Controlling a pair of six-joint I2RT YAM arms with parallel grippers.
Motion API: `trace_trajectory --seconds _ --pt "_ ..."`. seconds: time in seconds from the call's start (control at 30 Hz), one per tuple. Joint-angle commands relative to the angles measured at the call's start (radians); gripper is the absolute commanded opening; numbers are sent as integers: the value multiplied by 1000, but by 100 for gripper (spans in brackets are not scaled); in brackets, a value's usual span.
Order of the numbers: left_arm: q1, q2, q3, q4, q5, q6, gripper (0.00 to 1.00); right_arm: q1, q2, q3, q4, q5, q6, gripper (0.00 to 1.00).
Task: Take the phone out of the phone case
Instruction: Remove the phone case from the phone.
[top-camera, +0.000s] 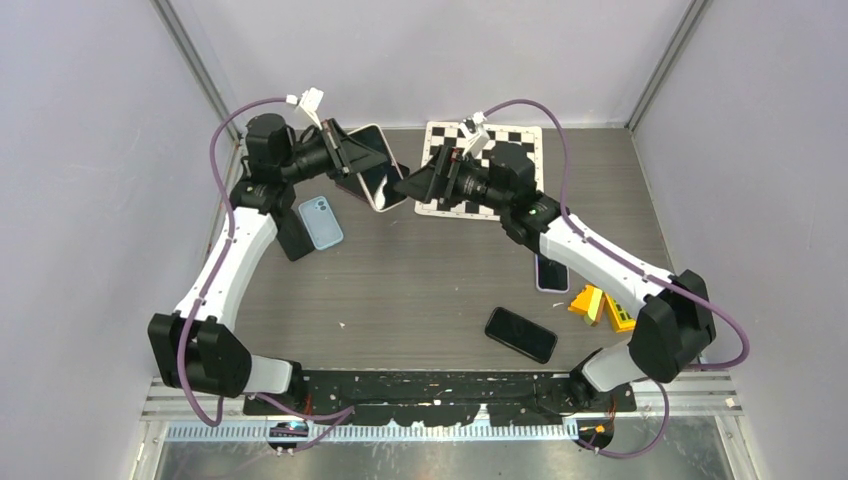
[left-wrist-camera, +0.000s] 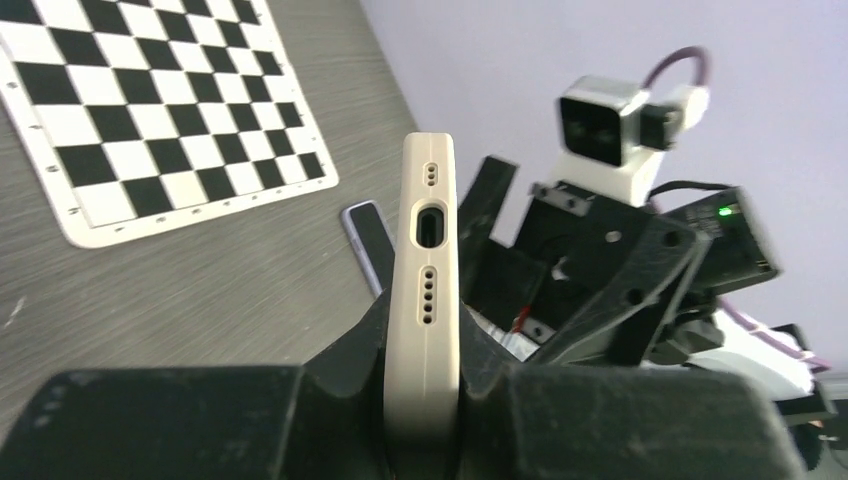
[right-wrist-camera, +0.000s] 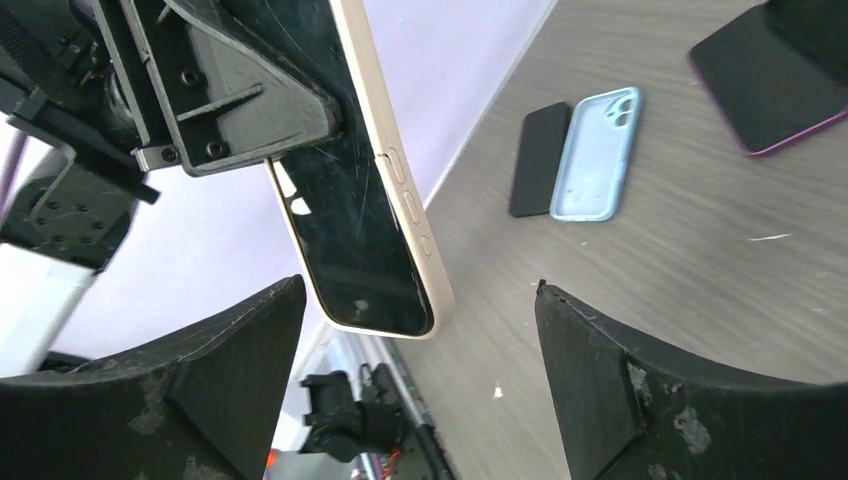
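Phone (right-wrist-camera: 362, 235) in cream case (left-wrist-camera: 430, 300), clamped in left jaws, points its free end toward wide-open, empty right jaws.

Four phones, one empty case, one checkerboard, two yellow blocks, two arms.
Phones: one cream-cased phone (top-camera: 372, 165), one black phone (top-camera: 520, 334), one purple-edged phone (top-camera: 548, 277), one dark phone (right-wrist-camera: 540, 158). There is a single light blue case (top-camera: 320, 222), a single checkerboard (top-camera: 530, 140), a pair of yellow blocks (top-camera: 600, 305) partly hidden, a left arm (top-camera: 225, 270) and a right arm (top-camera: 600, 260).
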Motion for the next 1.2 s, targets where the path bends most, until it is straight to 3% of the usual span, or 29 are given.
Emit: trace_trajectory --seconds 0.0,0.17,0.37,0.47,0.67,0.73,0.83,0.97,1.07,1.17 --pt "5 -54 -15 236 49 -187 0 -3 9 -24 205 -123 185 89" --pt "5 -86 -56 275 40 -299 0 27 -27 -61 265 -122 247 84" --pt "5 -167 -124 295 -25 -349 0 107 -106 -143 257 -36 235 94" --pt "5 -231 -170 276 -62 -352 0 145 -146 -205 295 -8 250 89" --pt "4 -315 -254 239 -103 -374 0 239 -166 -330 482 47 311 57" --pt "5 -335 -279 251 -105 -393 0 271 -161 -369 569 78 330 52" --pt "5 -365 -323 290 -127 -445 0 301 -154 -418 679 131 354 51" --pt "5 -395 -354 313 -161 -501 0 308 -156 -433 754 138 370 65" --pt "4 -404 -359 305 -180 -525 0 308 -168 -433 758 146 357 66" --pt "5 -410 -380 312 -199 -574 0 307 -188 -436 742 179 358 51"
